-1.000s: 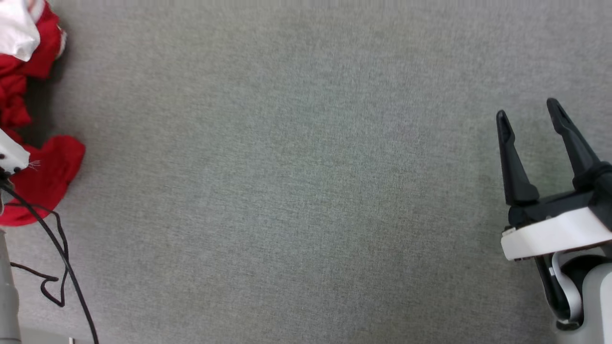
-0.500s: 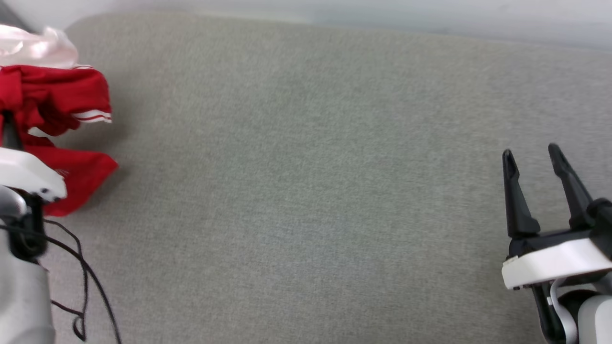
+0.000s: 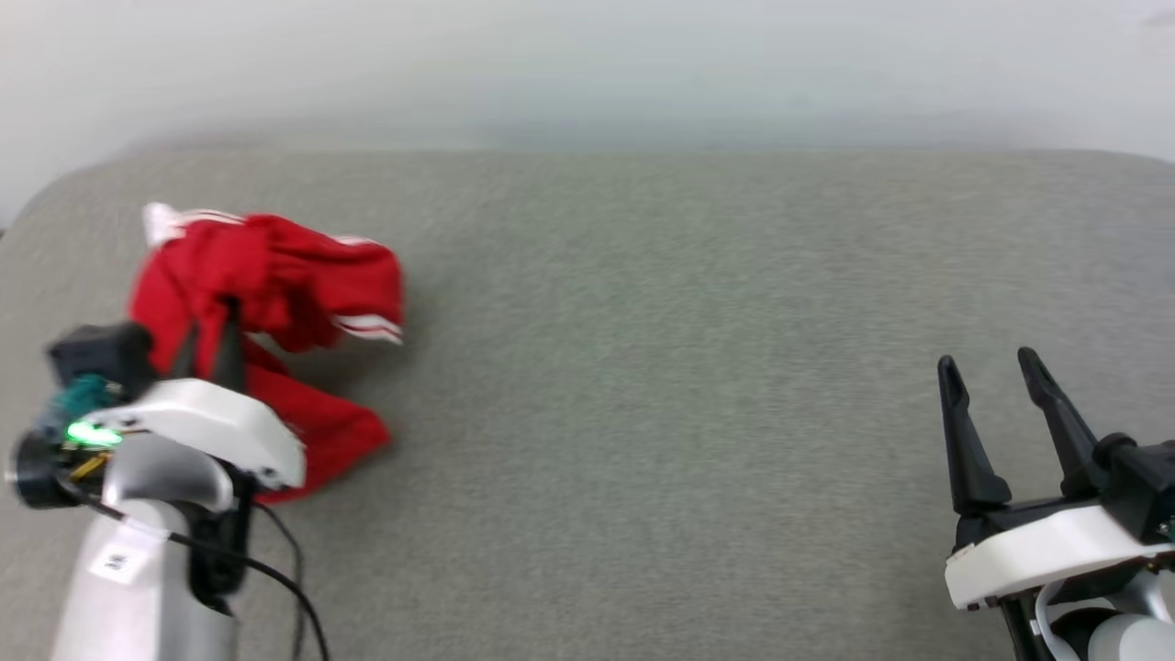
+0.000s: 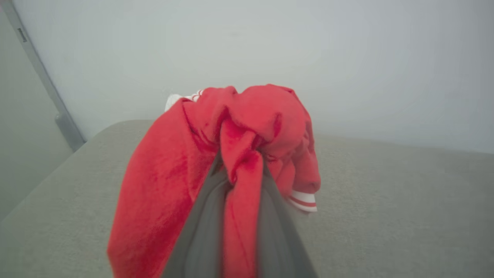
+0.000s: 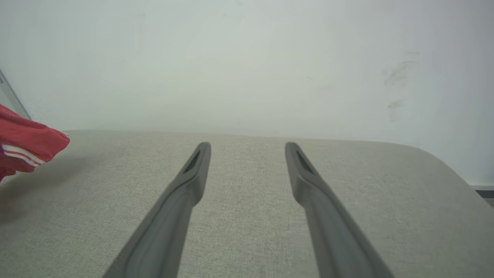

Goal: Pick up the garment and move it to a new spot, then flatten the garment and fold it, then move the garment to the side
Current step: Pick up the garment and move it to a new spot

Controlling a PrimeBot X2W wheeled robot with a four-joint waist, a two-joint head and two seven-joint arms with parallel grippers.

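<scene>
Right gripper (image 3: 987,360), 4 o'clock in head view: jaws spread over grey fabric surface (image 3: 643,395), well apart from the garment (image 3: 275,275). Left gripper (image 3: 218,317), 8 o'clock: jaws pinching a red fold. Garment bunched over and around both fingers, one flap hanging toward 5 o'clock, striped cuff at 3 o'clock. Pale wall (image 3: 587,64) behind.
</scene>
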